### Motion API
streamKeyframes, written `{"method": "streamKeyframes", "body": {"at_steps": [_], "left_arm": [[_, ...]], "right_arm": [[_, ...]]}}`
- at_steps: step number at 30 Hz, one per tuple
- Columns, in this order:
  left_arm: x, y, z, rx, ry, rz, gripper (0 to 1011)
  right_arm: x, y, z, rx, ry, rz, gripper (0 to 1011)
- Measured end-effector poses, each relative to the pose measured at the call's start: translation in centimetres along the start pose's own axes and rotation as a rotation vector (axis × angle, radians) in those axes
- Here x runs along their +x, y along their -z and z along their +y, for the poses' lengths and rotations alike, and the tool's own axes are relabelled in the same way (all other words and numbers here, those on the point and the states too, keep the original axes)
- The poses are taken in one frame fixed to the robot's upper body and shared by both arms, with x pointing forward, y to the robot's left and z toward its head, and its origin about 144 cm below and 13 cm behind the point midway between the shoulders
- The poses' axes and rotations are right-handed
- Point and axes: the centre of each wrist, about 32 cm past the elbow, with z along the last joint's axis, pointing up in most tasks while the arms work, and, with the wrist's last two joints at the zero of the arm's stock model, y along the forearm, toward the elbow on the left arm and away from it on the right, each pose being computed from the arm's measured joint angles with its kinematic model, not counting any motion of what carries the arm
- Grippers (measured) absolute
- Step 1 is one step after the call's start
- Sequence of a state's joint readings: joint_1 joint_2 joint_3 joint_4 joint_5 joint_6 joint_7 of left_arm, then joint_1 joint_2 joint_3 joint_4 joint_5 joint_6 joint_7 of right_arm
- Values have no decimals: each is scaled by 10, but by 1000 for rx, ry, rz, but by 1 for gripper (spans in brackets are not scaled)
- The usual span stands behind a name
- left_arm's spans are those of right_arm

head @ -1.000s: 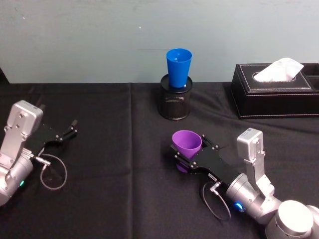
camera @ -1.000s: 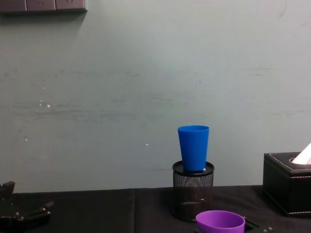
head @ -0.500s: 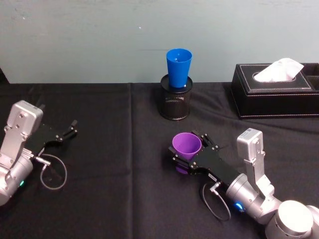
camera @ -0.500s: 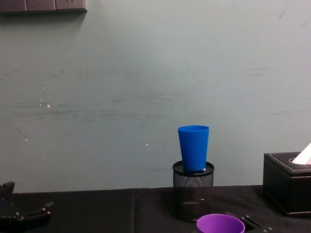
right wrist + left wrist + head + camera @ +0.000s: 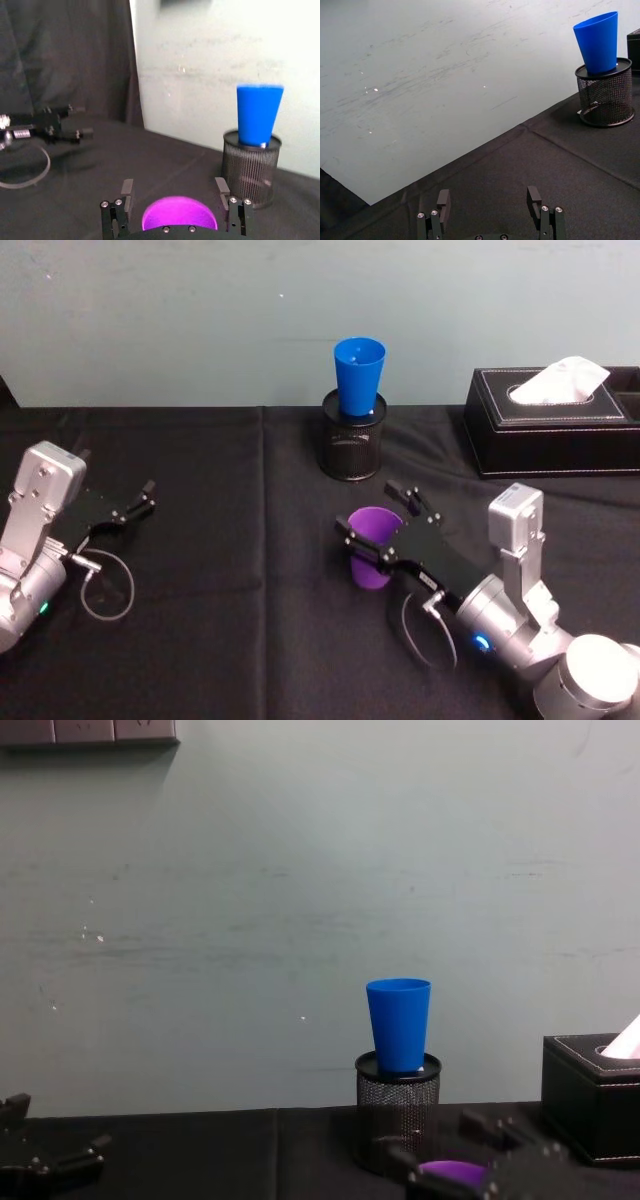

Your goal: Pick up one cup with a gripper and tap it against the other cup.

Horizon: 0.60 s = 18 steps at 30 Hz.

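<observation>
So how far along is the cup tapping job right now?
Done: the purple tumbler is set back down and released. In hand: the open right gripper straddles the small purple plastic tumbler on the black cloth. Left: draw the open right gripper away from the purple tumbler. The left gripper sits idle.

Bench (image 5: 230, 540) layout. The pen holder (image 5: 352, 447) stands at the rear centre before the wall, with one cup (image 5: 359, 376) seated upright on its flat closed top. The tissue box (image 5: 553, 422) lies to its right. Nearer and slightly right, a second cup (image 5: 371, 546) stands between the fingers of the right gripper (image 5: 373, 517). The left gripper (image 5: 136, 504) rests at the bench's left, well apart from both cups.
</observation>
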State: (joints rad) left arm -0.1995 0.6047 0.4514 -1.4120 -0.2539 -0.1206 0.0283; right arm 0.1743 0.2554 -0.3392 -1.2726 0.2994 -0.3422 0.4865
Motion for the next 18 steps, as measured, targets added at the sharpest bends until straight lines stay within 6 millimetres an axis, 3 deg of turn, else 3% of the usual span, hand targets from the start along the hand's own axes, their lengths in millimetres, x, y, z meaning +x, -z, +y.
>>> {"method": "streamKeyframes", "body": {"at_steps": [10,18], "left_arm": [[0,0,0,0,0,0,1000],[0,0,0,0,0,0,1000]], "right_arm": [[-2,-26,1,46,107,-8,1003],[-2,-31,-4,32,270,-1,1003]]}}
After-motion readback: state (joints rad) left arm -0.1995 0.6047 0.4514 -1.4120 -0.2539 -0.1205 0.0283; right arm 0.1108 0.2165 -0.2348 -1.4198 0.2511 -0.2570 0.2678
